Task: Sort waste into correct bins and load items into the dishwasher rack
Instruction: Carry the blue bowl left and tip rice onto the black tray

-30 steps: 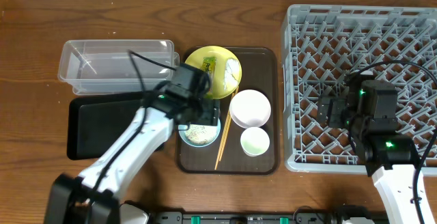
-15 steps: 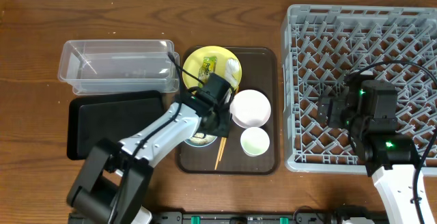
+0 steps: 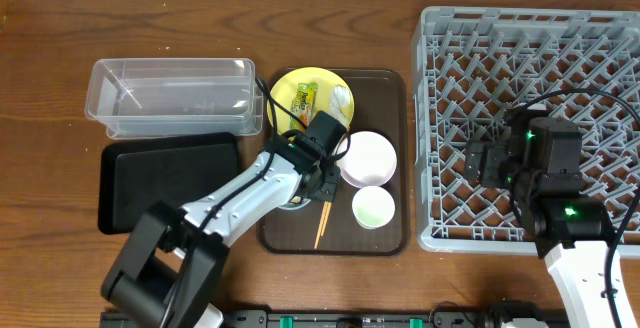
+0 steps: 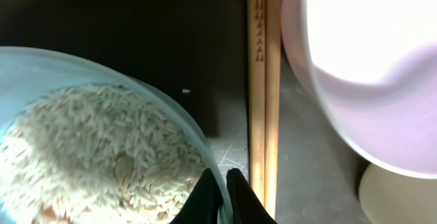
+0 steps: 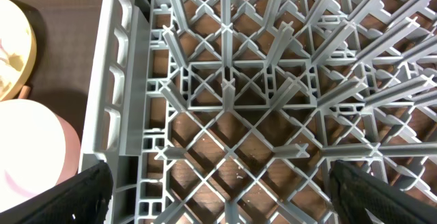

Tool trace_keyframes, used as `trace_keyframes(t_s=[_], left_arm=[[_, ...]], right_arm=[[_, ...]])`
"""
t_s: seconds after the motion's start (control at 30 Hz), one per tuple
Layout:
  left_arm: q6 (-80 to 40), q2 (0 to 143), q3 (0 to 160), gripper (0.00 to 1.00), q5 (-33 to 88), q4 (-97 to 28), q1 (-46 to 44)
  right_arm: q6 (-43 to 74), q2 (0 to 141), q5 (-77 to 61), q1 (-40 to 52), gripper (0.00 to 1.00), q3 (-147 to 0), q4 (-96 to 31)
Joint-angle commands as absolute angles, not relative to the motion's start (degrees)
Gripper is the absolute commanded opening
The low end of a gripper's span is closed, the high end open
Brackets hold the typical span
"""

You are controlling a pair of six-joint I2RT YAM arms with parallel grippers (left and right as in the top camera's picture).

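Note:
My left gripper (image 4: 220,195) is shut on the right rim of the light blue bowl (image 4: 41,67), one finger inside and one outside. Loose white rice (image 4: 95,149) fills that bowl. From overhead the left gripper (image 3: 318,175) and its arm hide most of the bowl (image 3: 287,204). Two wooden chopsticks (image 4: 265,80) lie just right of it, then the white bowl (image 3: 367,158) and the small cup (image 3: 373,206). The yellow plate (image 3: 318,116) carries the snack wrapper (image 3: 303,98) and the tissue (image 3: 341,96). My right gripper (image 5: 225,207) hangs open over the dishwasher rack (image 3: 530,58).
The dishes sit in a dark brown serving tray (image 3: 388,93). The clear tub (image 3: 170,98) and the flat black tray (image 3: 160,178) lie to its left. The rack's left wall (image 5: 119,108) separates my right gripper from the dishes.
My left arm swung right and down along the blue bowl, and its gripper went from open to shut on the bowl's rim. The right arm has not moved.

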State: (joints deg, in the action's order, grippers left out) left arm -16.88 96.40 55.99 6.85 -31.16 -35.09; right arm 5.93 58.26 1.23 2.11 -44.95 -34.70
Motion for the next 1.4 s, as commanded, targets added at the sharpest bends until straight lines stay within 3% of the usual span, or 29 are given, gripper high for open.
trace_keyframes(t_s=[0.0, 0.3, 0.57, 0.97, 1.37], left_arm=[[-16.84, 94.35, 56.93, 0.06, 7.68, -31.73, -35.22], [-16.80, 81.38, 57.36, 0.06, 7.75, -38.35, -32.60], [-12.14, 73.12, 57.34, 0.06, 14.59, -45.04, -18.48], [8.25, 78.78, 53.19, 0.06, 57.01, -46.26, 15.79], [10.94, 99.37, 52.23, 0.06, 85.62, -46.02, 31.66]], right_arm=[[6.81, 58.04, 1.04, 2.66, 0.99, -46.06, -34.76], [6.81, 58.04, 1.06, 2.66, 0.99, -46.06, -34.94], [6.79, 58.04, 1.06, 2.66, 0.99, -46.06, -35.53], [6.79, 58.04, 1.08, 2.66, 0.99, -46.06, -36.01], [6.59, 58.04, 1.32, 2.66, 0.99, -46.06, -37.17]])
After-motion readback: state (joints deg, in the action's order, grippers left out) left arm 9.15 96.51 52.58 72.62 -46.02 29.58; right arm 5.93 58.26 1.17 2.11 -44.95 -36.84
